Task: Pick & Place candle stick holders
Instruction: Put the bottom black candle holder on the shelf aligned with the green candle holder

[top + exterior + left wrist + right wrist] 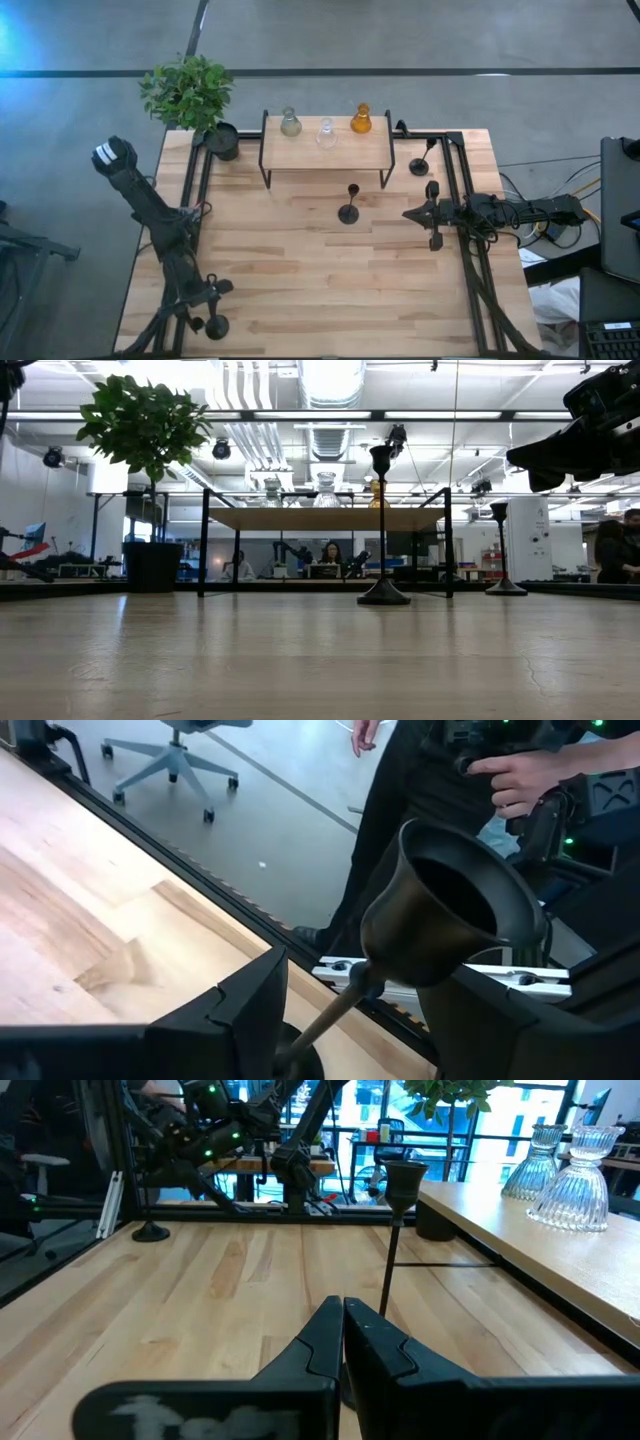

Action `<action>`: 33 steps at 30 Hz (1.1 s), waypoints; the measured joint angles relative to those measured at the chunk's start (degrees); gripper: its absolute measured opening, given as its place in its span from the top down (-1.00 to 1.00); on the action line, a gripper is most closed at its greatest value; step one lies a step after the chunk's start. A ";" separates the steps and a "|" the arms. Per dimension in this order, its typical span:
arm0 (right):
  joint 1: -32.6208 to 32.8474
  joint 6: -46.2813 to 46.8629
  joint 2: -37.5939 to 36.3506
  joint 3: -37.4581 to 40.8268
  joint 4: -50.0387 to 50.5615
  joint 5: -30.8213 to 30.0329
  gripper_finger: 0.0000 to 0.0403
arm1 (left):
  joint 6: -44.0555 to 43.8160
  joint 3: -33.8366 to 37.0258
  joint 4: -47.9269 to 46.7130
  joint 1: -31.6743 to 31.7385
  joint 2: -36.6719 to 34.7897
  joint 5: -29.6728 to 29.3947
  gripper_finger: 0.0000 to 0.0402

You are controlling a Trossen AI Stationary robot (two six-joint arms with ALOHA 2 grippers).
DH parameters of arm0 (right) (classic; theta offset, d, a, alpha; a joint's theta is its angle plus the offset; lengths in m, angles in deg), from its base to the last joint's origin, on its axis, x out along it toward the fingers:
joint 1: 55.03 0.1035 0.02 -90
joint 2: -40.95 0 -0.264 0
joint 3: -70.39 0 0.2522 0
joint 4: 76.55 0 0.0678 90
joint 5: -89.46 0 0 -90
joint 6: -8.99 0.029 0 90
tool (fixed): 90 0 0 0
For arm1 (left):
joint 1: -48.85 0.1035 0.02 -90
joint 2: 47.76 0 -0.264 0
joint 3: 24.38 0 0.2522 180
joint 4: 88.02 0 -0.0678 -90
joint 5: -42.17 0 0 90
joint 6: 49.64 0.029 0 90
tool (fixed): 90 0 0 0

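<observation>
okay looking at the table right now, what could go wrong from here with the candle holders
1. The left gripper has open fingers around the thin stem of a black candle holder at the table's front edge; a careless close could tip it off.
2. The right gripper, shut, points at the slim black holder mid-table; advancing while shut might knock it over.

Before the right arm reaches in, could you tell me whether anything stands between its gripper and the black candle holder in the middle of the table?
Nothing visible does. The shut right gripper faces the middle black candle holder across bare table. The raised shelf stands off to the side.
</observation>
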 joint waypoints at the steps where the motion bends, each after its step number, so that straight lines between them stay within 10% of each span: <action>1: 0.00 0.00 0.01 0.00 0.00 -0.02 0.96 | 0.08 0.05 -0.20 -0.02 0.00 -0.24 -0.09; 33: -0.01 0.00 0.01 0.00 -0.01 -0.01 0.96 | 2.31 0.03 1.61 0.39 6.16 3.39 0.33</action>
